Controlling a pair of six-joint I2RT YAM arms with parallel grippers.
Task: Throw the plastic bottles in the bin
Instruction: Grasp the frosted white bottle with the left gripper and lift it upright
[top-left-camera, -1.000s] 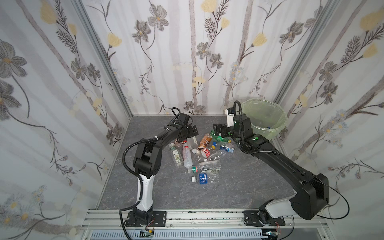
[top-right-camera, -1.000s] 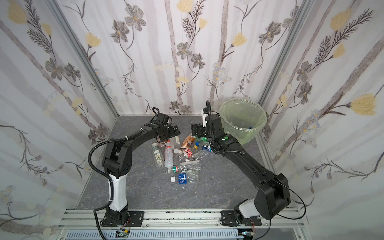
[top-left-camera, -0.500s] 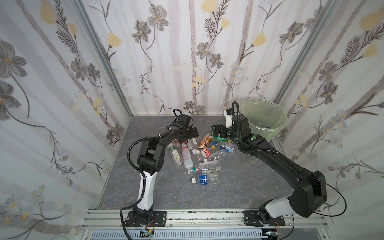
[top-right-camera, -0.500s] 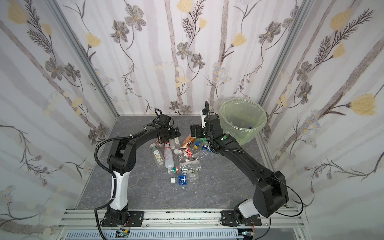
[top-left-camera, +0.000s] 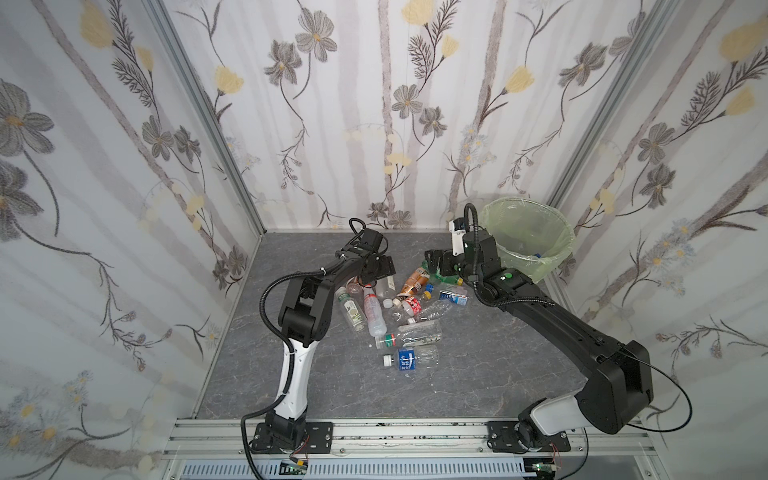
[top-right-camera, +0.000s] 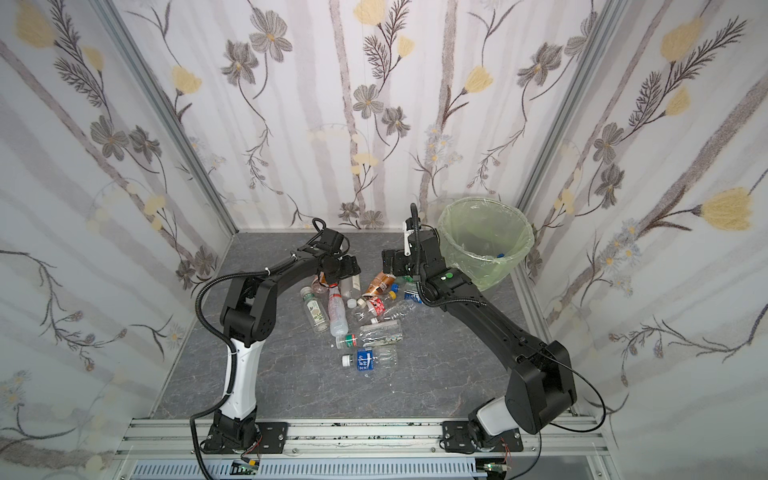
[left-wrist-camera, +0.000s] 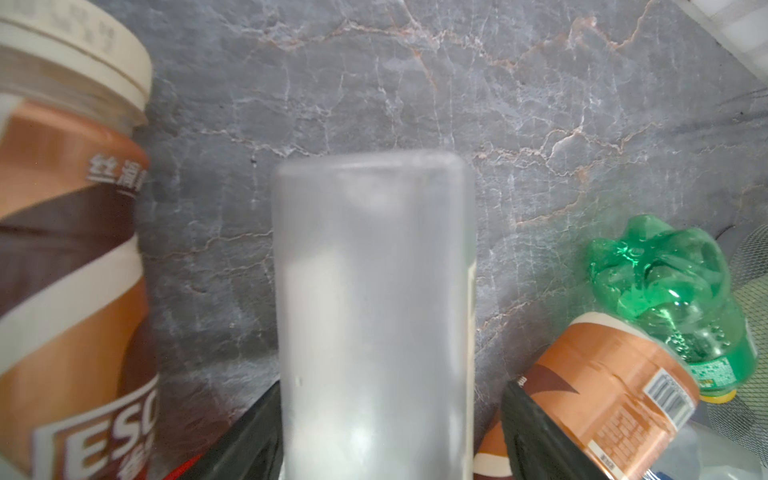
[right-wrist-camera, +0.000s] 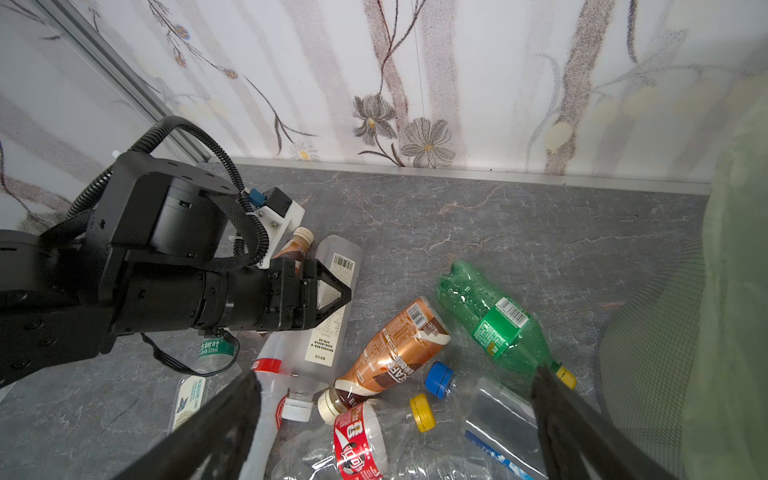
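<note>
Frosted bottle lies between the open jaws of my left gripper, long axis pointing straight ahead. My right gripper, also open, is nearer the bin.

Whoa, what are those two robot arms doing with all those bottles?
They're clearing plastic bottles into the bin. Most bottles lie in a pile on the grey surface. The left gripper has its jaws on either side of a frosted white bottle, not yet squeezing it. The right gripper hangs open over the pile near the bin, holding nothing.
</note>
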